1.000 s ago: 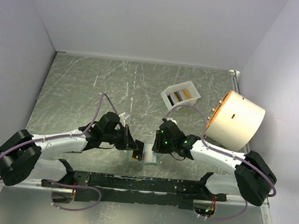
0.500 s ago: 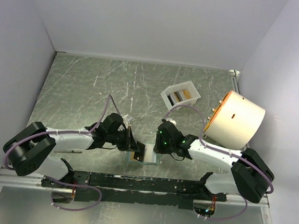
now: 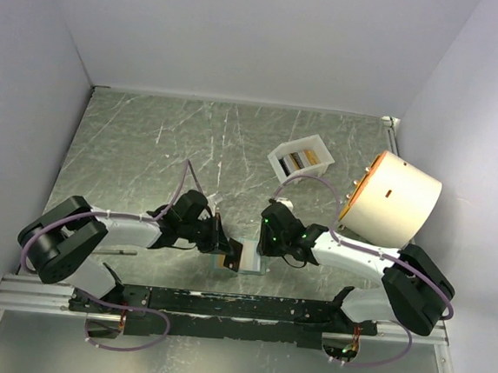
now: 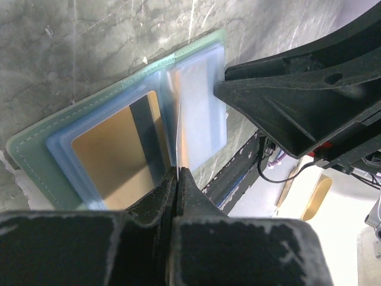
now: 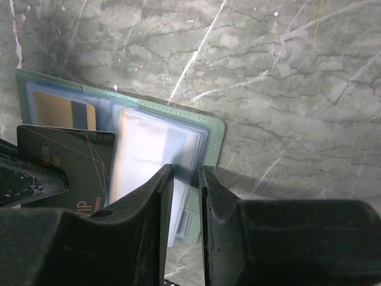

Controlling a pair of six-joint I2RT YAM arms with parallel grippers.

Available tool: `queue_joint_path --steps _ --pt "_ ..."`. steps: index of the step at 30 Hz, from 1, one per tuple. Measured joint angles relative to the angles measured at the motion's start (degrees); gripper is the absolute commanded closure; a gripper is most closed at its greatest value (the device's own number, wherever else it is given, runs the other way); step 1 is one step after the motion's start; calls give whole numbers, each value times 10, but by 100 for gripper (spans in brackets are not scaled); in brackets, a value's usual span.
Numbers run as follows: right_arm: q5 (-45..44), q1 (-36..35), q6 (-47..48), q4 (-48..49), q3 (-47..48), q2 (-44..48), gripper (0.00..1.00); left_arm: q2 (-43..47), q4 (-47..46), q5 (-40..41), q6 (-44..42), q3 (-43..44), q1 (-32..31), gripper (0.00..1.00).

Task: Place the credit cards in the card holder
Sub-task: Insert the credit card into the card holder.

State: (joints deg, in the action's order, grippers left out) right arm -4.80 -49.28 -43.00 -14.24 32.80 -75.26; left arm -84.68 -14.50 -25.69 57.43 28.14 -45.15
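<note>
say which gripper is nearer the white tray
Right. The right gripper sits below the white tray in the top view; the left gripper is farther left, across the card holder.

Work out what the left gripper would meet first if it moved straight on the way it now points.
The card holder: the left gripper grips a dark card edge-on, aimed into the open holder just ahead, though depth is unclear.

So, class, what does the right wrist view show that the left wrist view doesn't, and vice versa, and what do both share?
Only right wrist: the dark card face-on, lettered VIP. Only left wrist: that card edge-on, pinched in the shut left gripper. Both: the open card holder with a gold card sleeved inside, and the right gripper at its edge.
</note>
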Motion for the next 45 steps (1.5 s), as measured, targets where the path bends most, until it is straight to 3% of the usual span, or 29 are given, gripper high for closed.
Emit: queue_joint_path --steps 45 --pt "-11 -7 -27 31 -28 20 84 -80 -105 -9 33 -7 0 93"
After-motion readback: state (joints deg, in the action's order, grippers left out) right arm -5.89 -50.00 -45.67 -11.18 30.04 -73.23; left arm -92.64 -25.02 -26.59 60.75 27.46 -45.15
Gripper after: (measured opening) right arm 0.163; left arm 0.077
